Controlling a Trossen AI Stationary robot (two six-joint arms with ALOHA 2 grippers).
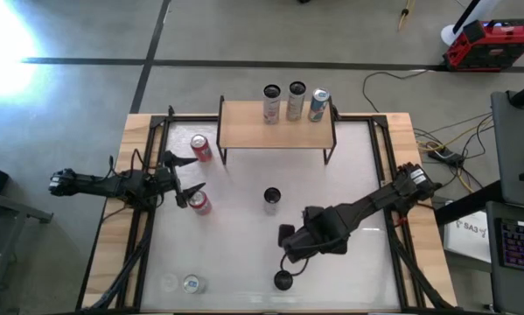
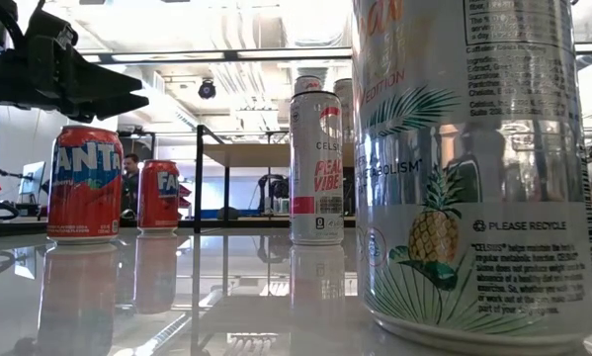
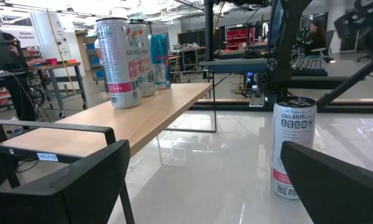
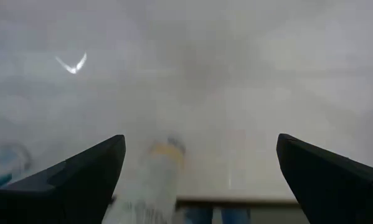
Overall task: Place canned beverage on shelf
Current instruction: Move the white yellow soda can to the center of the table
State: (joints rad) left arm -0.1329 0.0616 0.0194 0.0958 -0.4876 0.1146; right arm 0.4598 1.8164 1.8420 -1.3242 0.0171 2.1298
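I see a glossy white desk [image 1: 244, 254] in an open workshop. The shelf [image 1: 275, 136] stands at the far edge and carries three cans [image 1: 294, 101] along its far side. My left gripper [image 1: 185, 179] hovers left of it, fingers spread, between two red Fanta cans [image 1: 200, 147]. A Celsius can [image 1: 271, 199] stands mid-desk; my right gripper [image 1: 289, 248], fingers spread, hangs just near of it.

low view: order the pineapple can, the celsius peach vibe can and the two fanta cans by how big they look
1. Pineapple can, largest by far, as it stands closest to the camera.
2. Celsius peach vibe can.
3. Nearer Fanta can.
4. Farther Fanta can, smallest; likely just distance, as both Fantas look alike.
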